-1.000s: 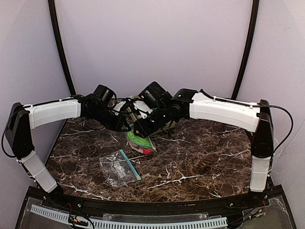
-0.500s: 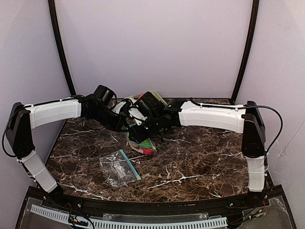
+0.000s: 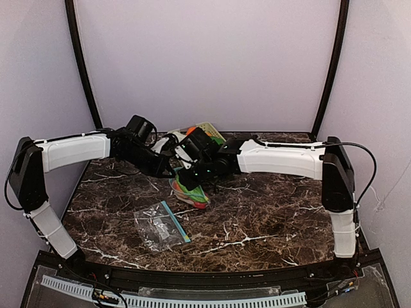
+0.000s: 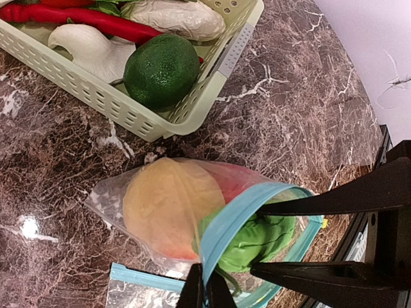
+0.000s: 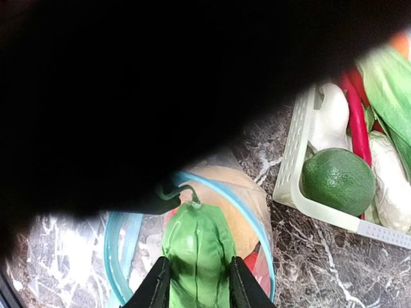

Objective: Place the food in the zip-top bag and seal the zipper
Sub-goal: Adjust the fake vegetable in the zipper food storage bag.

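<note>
**A:** Where is the food?

**B:** Look at your clear plastic zip-top bag with the blue zipper strip (image 4: 106,199). It lies on the dark marble desk (image 3: 270,212), just beside the pale green lattice plastic basket (image 4: 96,96). A round peach-coloured toy fruit (image 4: 170,205) is inside the bag, with a red toy piece (image 4: 232,183) next to it.

**A:** And the greens?

**B:** Your right gripper (image 5: 196,282) squeezes the long green leafy toy vegetable (image 5: 196,250) between its two fingers. The vegetable sits in the bag's mouth, inside the blue ring. Its long way runs straight along the fingers. Its thin stem tip points away from the wrist, into the bag.

**A:** What about the other arm?

**B:** Your left gripper (image 4: 205,285) is closed tight. It pinches the blue zipper strip and holds the mouth up.

**A:** What is in the basket?

**B:** A long red toy chilli (image 4: 83,18), a white toy radish (image 4: 90,51) and a round dark green toy fruit (image 4: 160,69). The chilli lies along the basket's long wall. A second clear plastic bag (image 3: 157,224) lies flat on the desk, nearer the arm bases.
</note>
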`<move>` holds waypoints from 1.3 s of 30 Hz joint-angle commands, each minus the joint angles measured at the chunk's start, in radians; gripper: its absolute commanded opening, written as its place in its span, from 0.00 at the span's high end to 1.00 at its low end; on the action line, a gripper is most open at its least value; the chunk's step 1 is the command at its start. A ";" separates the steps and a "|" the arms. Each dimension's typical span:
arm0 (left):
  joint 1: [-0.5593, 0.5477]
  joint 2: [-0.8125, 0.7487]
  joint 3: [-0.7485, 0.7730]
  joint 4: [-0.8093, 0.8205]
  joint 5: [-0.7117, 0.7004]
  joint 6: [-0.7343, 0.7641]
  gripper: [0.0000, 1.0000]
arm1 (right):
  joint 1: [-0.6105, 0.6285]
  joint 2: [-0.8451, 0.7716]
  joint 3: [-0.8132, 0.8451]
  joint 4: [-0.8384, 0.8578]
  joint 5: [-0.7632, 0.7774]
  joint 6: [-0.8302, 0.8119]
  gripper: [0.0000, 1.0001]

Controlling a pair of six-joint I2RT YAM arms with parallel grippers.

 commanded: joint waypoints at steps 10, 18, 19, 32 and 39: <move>0.003 -0.010 0.007 -0.023 -0.006 0.016 0.99 | -0.025 0.097 -0.056 0.005 0.034 0.030 0.77; 0.026 -0.023 0.019 -0.047 -0.058 0.035 0.99 | -0.030 0.074 -0.082 0.001 0.045 0.029 0.77; 0.030 -0.021 0.020 -0.048 -0.058 0.035 0.99 | -0.031 0.065 -0.084 0.002 0.045 0.025 0.77; 0.044 0.021 0.026 -0.063 -0.033 0.035 0.99 | -0.032 -0.097 -0.077 -0.004 -0.118 0.004 0.57; 0.045 0.027 0.028 -0.072 -0.046 0.041 0.99 | -0.031 -0.272 -0.247 0.063 -0.198 0.015 0.41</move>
